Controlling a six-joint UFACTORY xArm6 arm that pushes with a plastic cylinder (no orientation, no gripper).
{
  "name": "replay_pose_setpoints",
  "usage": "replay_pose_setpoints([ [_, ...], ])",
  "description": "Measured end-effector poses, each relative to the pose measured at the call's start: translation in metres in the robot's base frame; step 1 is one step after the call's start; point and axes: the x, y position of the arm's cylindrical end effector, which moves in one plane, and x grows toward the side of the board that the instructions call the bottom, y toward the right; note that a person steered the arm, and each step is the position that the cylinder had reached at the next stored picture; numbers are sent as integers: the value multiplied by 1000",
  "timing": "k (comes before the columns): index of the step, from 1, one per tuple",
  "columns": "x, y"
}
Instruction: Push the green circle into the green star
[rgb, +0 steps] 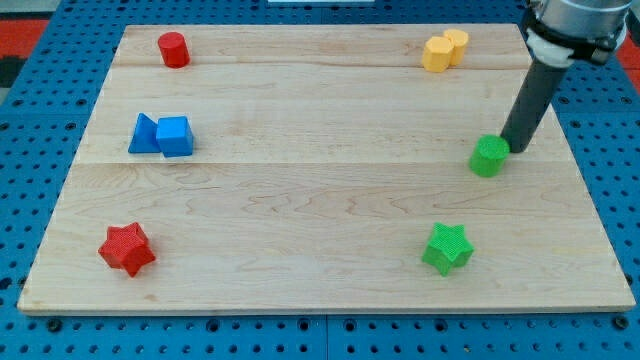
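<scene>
While my tip (517, 150) touches its upper-right edge, the green circle (489, 156) stands upright above the green star (447, 248).

red blocks (174, 49) 2 | blue blocks (174, 136) 2 | yellow blocks (436, 54) 2 | green blocks (489, 156) 2

No readable text or markings anywhere.

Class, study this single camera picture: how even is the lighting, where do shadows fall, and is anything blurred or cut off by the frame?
Camera view: lighting is soft and even over the wooden board, with no strong glare. Camera view: shadows are faint, hugging the green circle and green star. Camera view: blocks look sharp; my tip sits at the circle's right, the arm cropped by the view's top.
</scene>
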Motion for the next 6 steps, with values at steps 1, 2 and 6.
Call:
replay_pose_setpoints([
  [1,13,-47],
  [2,13,-70],
  [6,43,-90],
])
